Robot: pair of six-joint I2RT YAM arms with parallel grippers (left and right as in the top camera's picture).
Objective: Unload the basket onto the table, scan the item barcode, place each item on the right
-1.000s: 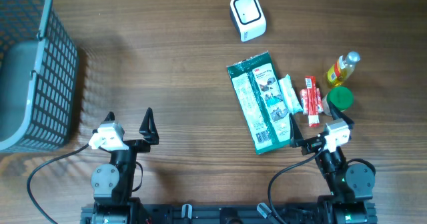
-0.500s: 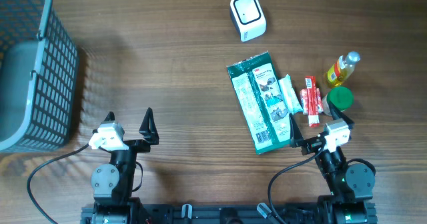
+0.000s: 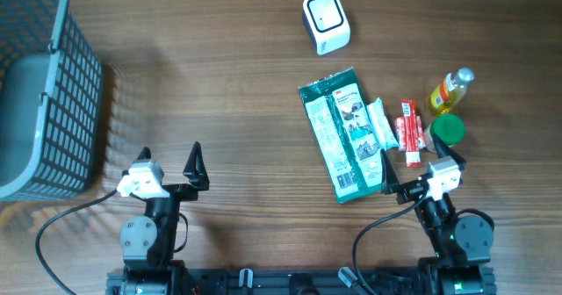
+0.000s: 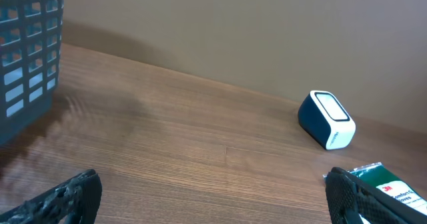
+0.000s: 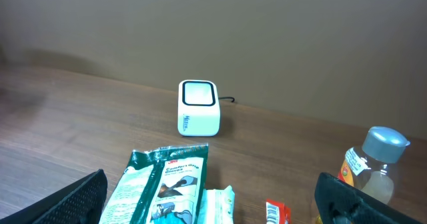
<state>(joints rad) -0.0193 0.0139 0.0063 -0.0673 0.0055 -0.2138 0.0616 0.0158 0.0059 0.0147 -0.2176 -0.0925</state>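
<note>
Unmoved, left end effector (image 3: 169, 152) and right end effector (image 3: 420, 161) gape empty.

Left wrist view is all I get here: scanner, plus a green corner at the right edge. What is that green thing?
Observer: A flat green package, lying on the table nearer the arms than the scanner.
Operator: Other items beside it?
Observer: A white packet against its right edge, then a red packet, a yellow bottle and a round green item.
Operator: Is the right gripper holding anything?
Observer: No, the right gripper stands open by the package's near right corner, empty.
</note>
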